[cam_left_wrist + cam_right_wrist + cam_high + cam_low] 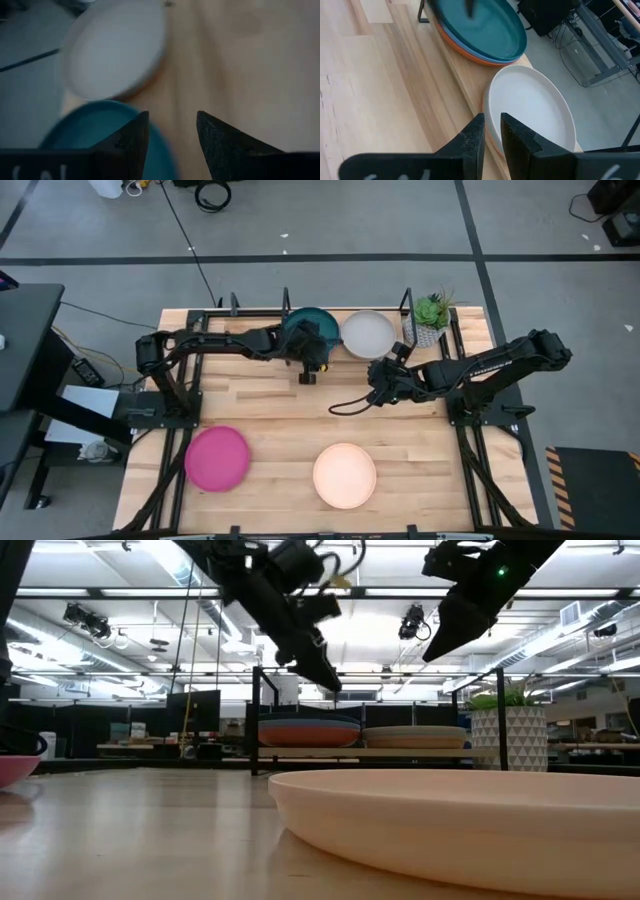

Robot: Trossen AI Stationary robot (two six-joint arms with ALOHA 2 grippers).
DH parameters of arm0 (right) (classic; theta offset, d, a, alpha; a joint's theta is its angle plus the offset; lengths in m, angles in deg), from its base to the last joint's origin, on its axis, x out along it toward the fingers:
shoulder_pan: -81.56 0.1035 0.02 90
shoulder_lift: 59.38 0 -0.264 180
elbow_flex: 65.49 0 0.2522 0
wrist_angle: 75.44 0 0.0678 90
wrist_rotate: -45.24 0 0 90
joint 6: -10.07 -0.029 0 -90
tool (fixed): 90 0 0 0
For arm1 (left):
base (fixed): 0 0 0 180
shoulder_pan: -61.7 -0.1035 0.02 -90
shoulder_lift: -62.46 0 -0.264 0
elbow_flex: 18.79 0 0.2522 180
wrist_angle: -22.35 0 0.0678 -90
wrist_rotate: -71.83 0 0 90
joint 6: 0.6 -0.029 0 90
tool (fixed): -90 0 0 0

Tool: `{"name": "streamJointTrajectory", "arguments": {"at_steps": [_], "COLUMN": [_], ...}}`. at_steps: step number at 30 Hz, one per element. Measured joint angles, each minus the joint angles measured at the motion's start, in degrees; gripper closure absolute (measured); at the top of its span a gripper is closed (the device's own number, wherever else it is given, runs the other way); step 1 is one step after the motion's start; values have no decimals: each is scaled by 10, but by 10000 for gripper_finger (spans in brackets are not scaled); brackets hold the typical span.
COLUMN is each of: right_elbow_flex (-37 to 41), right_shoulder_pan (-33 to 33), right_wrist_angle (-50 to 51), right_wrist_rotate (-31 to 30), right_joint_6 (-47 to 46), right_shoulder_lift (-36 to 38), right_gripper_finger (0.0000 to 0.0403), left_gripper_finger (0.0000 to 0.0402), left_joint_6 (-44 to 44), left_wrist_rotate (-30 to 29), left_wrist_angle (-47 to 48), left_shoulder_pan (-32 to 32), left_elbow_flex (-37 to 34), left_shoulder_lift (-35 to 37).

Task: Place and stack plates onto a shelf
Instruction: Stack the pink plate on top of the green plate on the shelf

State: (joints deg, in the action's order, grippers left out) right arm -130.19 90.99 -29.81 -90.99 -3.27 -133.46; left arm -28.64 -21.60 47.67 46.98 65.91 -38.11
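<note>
Plates sit stacked on the shelf [408, 308] at twelve o'clock; magenta plate [217, 457] and cream plate [345, 475] remain at six. Both grippers, left gripper [309, 372] released, right gripper [377, 392] seemingly narrowed, hold nothing.

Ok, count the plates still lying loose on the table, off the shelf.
2. The magenta plate lies at the front left of the table and the cream plate at the front centre. The rest sit stacked on the shelf; lower ones there may be hidden.

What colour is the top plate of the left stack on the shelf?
Dark teal, over a blue and an orange plate; clearest in the right wrist view.
</note>
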Motion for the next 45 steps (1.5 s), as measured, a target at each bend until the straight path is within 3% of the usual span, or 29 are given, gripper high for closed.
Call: {"name": "streamJointTrajectory", "arguments": {"at_steps": [7, 12, 16, 22, 33, 38, 41, 45], "right_elbow_flex": [0, 1, 1, 1, 1, 1, 1, 1], "right_shoulder_pan": [6, 13, 13, 12, -27, -61, -81, -107], "right_wrist_angle": [10, 8, 2, -13, -102, -182, -223, -265], "right_wrist_rotate": [8, 9, 9, 9, 8, 23, 57, 105], "right_joint_6": [-2, -2, 5, 46, 142, 208, 240, 268], "right_shoulder_lift": [0, 0, 0, 0, 0, 0, 0, 0], "right_gripper_finger": [335, 335, 335, 335, 335, 335, 335, 335], "left_gripper_finger": [230, 230, 230, 230, 230, 230, 230, 230], "left_joint_6": [74, 223, 336, 488, 920, 1075, 1143, 1219], "left_wrist_rotate": [86, 154, 176, 123, -36, -38, -13, -26], "left_wrist_angle": [191, 330, 377, 398, 402, 462, 492, 499], "left_shoulder_pan": [77, 159, 243, 370, 530, 573, 586, 598], "left_elbow_flex": [0, -1, -1, -1, -1, -1, -1, -1], "left_shoulder_lift": [47, 58, 59, 59, 47, 10, -7, -13]}}
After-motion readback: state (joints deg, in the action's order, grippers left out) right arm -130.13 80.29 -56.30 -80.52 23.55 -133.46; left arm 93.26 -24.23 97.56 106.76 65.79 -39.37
